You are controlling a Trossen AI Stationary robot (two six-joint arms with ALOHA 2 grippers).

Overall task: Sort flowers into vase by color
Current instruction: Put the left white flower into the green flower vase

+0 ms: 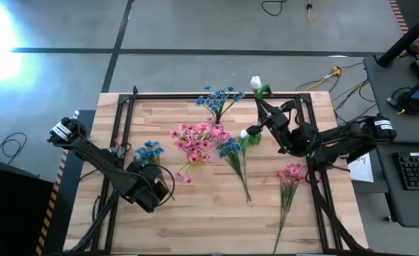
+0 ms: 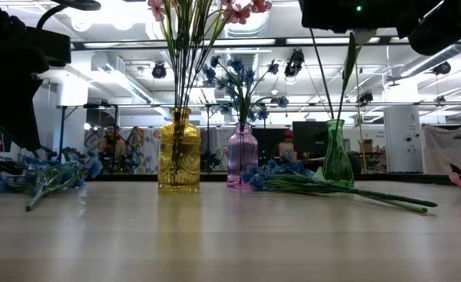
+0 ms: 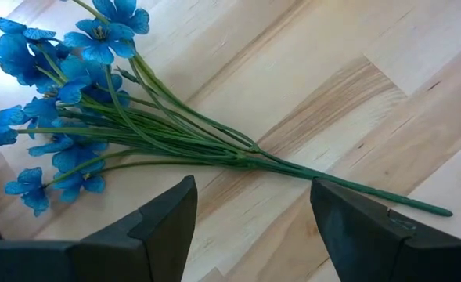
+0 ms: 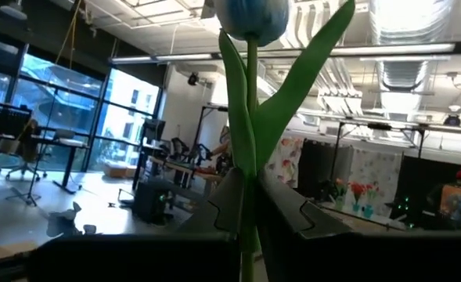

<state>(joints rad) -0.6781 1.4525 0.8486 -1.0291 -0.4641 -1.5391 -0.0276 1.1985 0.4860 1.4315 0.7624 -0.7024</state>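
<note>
A blue-blossomed spray [image 3: 97,117] lies flat on the table's left part [image 1: 149,151]. My left gripper [image 3: 253,211] hovers open over its stems, touching nothing [image 1: 154,186]. My right gripper [image 1: 254,130] is shut on a white tulip [image 4: 250,16] above the table's middle right. Three vases stand toward the far edge. The yellow vase [image 2: 179,153] holds pink blossoms [image 1: 198,139], the purple vase [image 2: 242,154] holds blue ones [image 1: 220,99], and the green vase [image 2: 337,160] holds a white tulip [image 1: 256,83]. My right gripper pinches the white tulip's green stem [image 4: 250,188] between its two fingers, just below the leaves. The bud and leaves [image 4: 293,86] stand upright above the fingers. The tulip is lifted clear of the table. Its stem [image 2: 345,94] hangs down toward the green vase's mouth.
Another blue spray [image 1: 234,160] lies on the table's middle and a pink spray [image 1: 289,178] lies toward the right. A black frame [image 1: 127,114] runs along the table's edges. Bare wood shows along the near edge [image 1: 209,227].
</note>
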